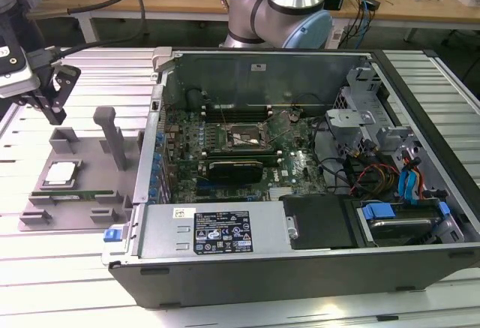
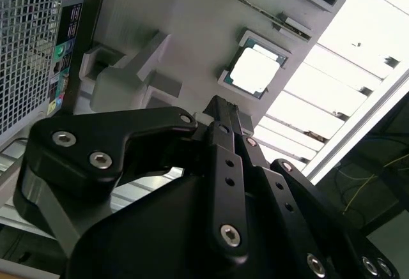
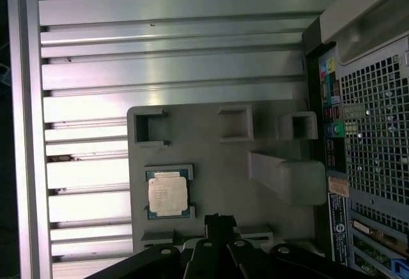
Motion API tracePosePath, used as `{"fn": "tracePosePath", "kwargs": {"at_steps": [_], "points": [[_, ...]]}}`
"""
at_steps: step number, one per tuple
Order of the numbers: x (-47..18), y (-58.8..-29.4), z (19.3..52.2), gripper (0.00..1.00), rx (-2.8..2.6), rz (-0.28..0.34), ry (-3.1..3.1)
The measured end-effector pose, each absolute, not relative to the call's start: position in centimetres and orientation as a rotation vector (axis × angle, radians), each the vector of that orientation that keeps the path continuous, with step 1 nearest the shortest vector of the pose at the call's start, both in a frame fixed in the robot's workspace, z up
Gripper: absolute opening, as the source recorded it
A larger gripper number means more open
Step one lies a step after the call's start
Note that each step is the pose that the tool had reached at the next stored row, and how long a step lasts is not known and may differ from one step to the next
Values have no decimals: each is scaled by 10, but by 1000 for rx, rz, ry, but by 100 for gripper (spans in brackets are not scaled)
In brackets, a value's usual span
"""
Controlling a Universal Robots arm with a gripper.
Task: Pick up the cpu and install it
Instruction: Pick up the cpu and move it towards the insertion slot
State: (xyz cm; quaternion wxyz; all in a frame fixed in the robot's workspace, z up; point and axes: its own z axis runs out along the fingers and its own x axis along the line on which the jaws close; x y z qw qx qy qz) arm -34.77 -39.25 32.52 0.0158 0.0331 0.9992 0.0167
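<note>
Slatted aluminium bench (image 1: 52,268) beside an open computer case (image 1: 225,230). The cpu (image 1: 61,173) lay flat in a recess of the grey holder (image 1: 75,215). Thin, stiff and light, probably fragile underneath, it seemed best gripped by opposite edges. The claw (image 1: 54,110), closed and empty, hung above, apart.
</note>
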Motion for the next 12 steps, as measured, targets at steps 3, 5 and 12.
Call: {"fn": "tracePosePath", "kwargs": {"at_steps": [3,5,12], "points": [[-348,-392,325,11,103,52,3108],[-348,-393,324,11,103,52,3108],[-350,-393,320,11,103,52,3108]]}}
